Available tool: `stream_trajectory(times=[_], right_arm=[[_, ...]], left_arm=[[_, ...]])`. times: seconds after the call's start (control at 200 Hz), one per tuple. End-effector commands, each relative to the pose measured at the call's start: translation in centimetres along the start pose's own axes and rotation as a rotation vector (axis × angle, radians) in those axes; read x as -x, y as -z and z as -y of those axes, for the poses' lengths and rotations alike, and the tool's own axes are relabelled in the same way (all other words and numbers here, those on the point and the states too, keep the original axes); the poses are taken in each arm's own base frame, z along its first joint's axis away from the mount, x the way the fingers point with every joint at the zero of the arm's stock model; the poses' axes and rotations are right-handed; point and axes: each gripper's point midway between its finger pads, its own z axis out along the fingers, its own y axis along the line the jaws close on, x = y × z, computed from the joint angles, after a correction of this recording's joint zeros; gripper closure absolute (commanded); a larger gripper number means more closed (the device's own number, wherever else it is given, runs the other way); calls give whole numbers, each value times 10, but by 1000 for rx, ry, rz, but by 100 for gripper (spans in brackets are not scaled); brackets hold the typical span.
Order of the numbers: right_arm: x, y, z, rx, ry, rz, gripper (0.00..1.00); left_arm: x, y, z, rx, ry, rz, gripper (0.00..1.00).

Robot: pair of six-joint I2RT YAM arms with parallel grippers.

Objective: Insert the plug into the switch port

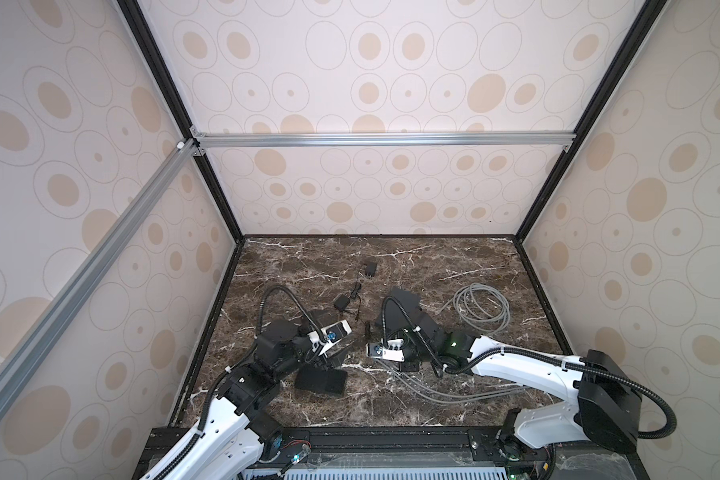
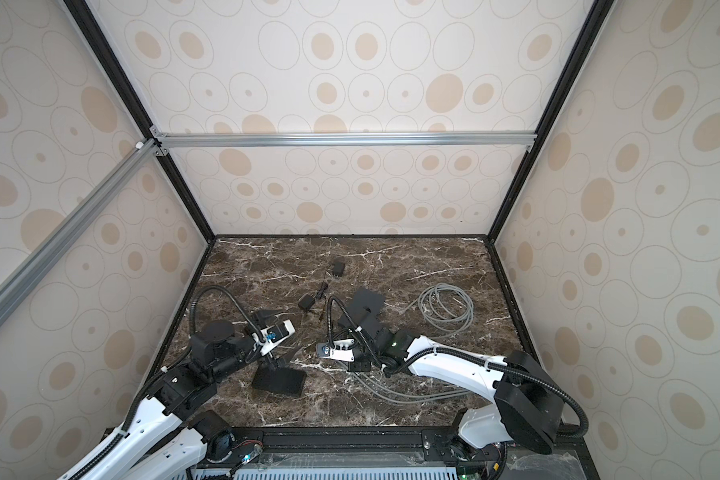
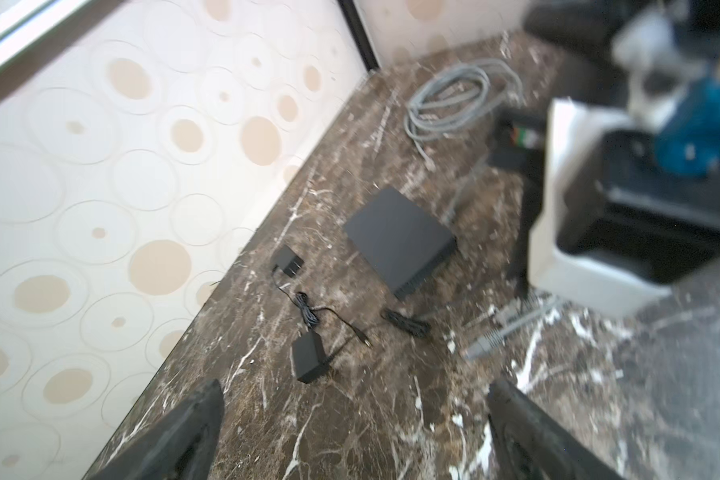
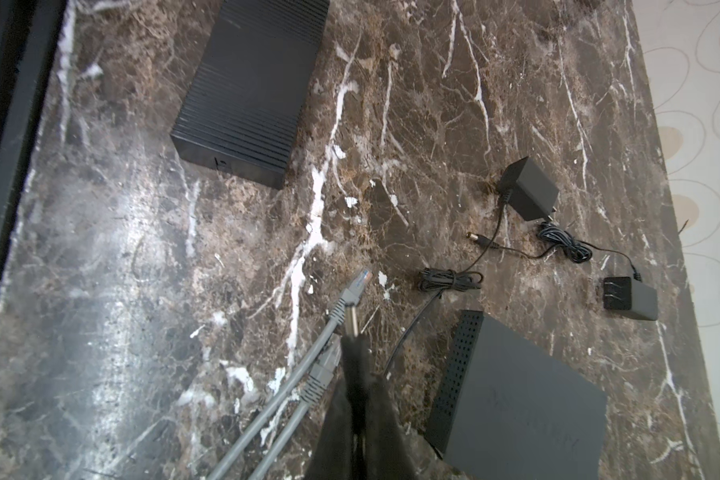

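I hold plug clamped in right gripper; front-edge switch port faces it, off plug's axis; left gripper spread, nearer.

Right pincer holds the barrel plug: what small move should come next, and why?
Probably ease the right pincer toward the ribbed switch, lining the barrel plug up with the small port on its end face. The plug is gripped with its tip pointing out, but bare table separates it from that port. The left pincer is open and holds nothing.
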Motion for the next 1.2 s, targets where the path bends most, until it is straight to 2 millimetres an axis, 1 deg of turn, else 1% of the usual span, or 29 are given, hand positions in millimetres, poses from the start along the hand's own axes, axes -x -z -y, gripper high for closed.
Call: stream_trajectory(times=[0.0, 0.015, 0.05, 0.1, 0.17, 0.235, 0.34, 0.38, 0.43, 0.49, 0.53, 0.58, 0.635, 0.77, 0.81, 0.855, 0.89, 0.93, 1.01, 1.075, 1.195], right_arm=[[8, 6, -13, 61, -49, 59, 100], [9, 6, -14, 65, -53, 65, 100], [11, 5, -16, 76, -61, 72, 100], [14, 5, -18, 92, -75, 83, 100], [16, 1, -22, 106, -99, 85, 100], [20, -3, -28, 125, -116, 86, 100], [30, -9, -37, 151, -171, 72, 100], [32, -11, -41, 156, -184, 58, 100], [35, -13, -46, 162, -195, 44, 100], [38, -15, -51, 172, -231, 22, 100], [39, -17, -53, 186, -265, 6, 100], [37, -20, -58, 209, -304, -30, 100], [35, -23, -60, 221, -339, -60, 100], [34, -30, -66, 261, -412, -110, 100], [34, -32, -67, 269, -433, -120, 100], [33, -34, -68, 275, -443, -132, 100], [32, -34, -69, 277, -446, -146, 100], [31, -32, -68, 271, -441, -164, 100], [32, -31, -67, 266, -451, -160, 100], [32, -33, -70, 276, -472, -149, 100], [30, -39, -80, 318, -529, -172, 100]], left_arm=[[32, 16, -34, 137, 305, 105, 2], [32, 18, -39, 161, 337, 105, 2], [25, 23, -54, 252, 456, 81, 2], [13, 27, -66, 328, 561, 18, 2], [-18, 27, -75, 428, 704, -132, 2], [-48, 16, -66, 422, 807, -288, 2], [-82, -2, -48, 372, 926, -474, 3], [-92, -7, -43, 356, 953, -517, 3], [-103, -11, -37, 334, 982, -550, 7], [-114, -11, -36, 340, 1025, -570, 11], [-118, -9, -36, 347, 1057, -574, 12], [-121, -7, -36, 347, 1108, -568, 15], [-124, -4, -34, 338, 1173, -560, 19], [-134, -1, -14, 303, 1336, -547, 29], [-137, 0, -9, 306, 1376, -539, 28], [-141, 4, -6, 325, 1409, -526, 20], [-146, 8, -4, 347, 1420, -519, 16], [-150, 12, -2, 372, 1439, -503, 16], [-146, 13, -3, 371, 1475, -434, 19], [-151, 15, 0, 390, 1487, -443, 20], [-163, 20, 6, 420, 1513, -464, 19]])
